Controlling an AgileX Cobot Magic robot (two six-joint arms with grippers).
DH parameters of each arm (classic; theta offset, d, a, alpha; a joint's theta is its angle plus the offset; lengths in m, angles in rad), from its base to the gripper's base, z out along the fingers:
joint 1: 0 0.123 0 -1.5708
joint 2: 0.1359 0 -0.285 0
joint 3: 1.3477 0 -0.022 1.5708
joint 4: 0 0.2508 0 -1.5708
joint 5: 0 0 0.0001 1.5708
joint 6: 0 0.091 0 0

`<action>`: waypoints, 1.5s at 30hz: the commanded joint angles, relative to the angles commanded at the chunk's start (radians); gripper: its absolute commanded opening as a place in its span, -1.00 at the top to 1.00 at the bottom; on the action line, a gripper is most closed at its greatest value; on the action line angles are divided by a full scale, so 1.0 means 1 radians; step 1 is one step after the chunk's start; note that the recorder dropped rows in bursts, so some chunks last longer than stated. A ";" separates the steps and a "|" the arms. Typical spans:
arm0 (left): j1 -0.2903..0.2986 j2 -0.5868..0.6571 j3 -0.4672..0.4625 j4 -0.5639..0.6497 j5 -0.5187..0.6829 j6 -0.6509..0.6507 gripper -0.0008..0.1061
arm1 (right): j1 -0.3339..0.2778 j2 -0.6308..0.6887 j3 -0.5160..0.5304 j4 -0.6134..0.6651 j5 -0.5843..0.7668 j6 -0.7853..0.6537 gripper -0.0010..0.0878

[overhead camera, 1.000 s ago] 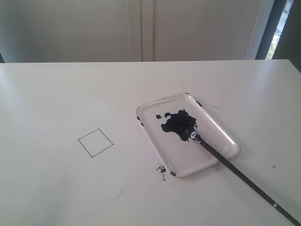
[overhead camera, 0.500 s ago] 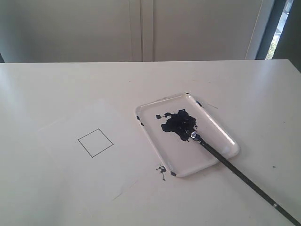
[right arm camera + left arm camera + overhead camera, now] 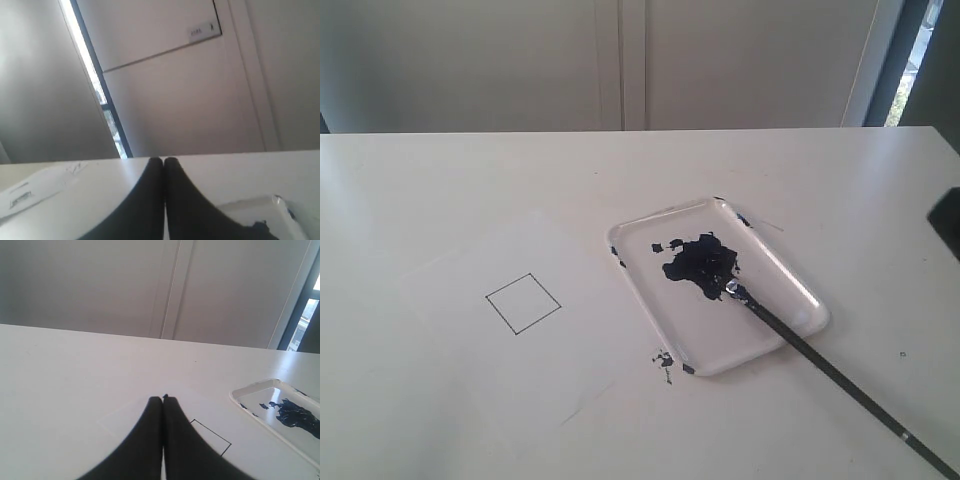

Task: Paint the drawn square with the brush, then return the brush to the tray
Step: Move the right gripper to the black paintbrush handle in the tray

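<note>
The table (image 3: 440,180) is open along its far edge and across its left half, where only the flat paper sheet (image 3: 560,345) with the drawn square (image 3: 523,303) lies, no higher than the surface. Right of the middle, the tray (image 3: 817,318) raises a low rim. The brush (image 3: 820,362) rests over the tray's near right rim, its handle slanting to the table's near right corner and barring a low pass there. A dark blurred shape (image 3: 947,222) juts in over the right edge. A bare strip runs between tray and paper, with paint spots (image 3: 665,358) by the tray's near corner.

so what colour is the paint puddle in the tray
Blue-black paint puddle, on the white tray; exterior view.
</note>
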 joint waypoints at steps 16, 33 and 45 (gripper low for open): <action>0.000 0.000 0.000 0.000 0.000 0.000 0.99 | 0.000 0.570 -0.052 -0.062 -0.022 -0.060 0.98; 0.000 0.000 0.000 0.000 0.000 0.000 0.99 | 0.000 0.597 -0.076 -0.062 0.110 -0.032 -0.63; 0.000 0.000 0.000 0.000 0.000 0.000 0.99 | 0.000 0.826 -0.136 -0.072 0.167 -0.060 -0.50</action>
